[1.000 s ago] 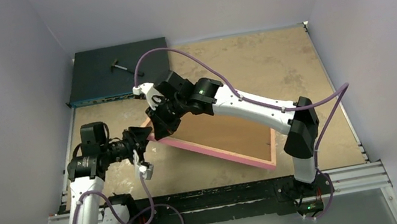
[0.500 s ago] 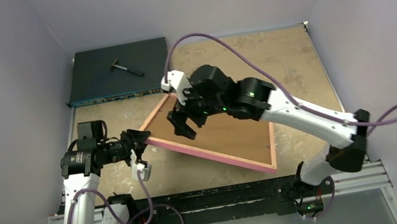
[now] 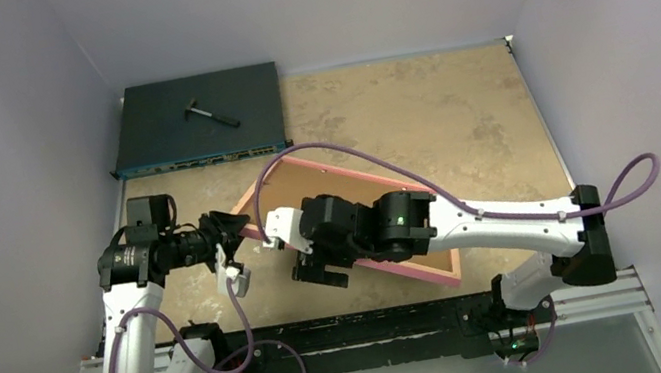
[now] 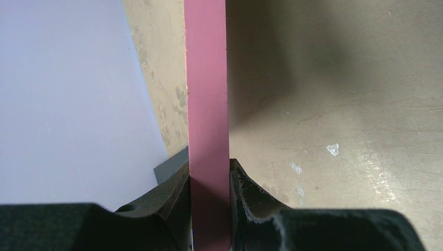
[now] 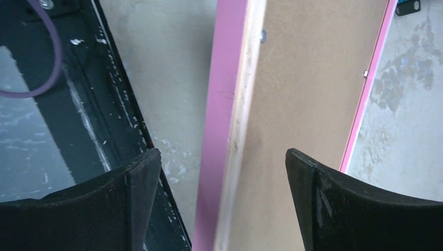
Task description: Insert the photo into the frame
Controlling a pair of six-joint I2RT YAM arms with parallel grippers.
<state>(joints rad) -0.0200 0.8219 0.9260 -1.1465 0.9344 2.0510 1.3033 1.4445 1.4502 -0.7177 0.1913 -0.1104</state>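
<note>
Frame point(image 5: 222, 104): right gripper point(image 3: 318, 272), freshly released, now spread astride 6 o'clock rail, likely regripping; left gripper point(image 3: 234, 229) pinches 9 o'clock corner.

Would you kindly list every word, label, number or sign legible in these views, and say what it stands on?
No text can be read anywhere.
The dark flat electronics box: pale marks along its near edge, too small to read.
The pink rectangular picture frame and the brown backing board: no writing visible.
</note>
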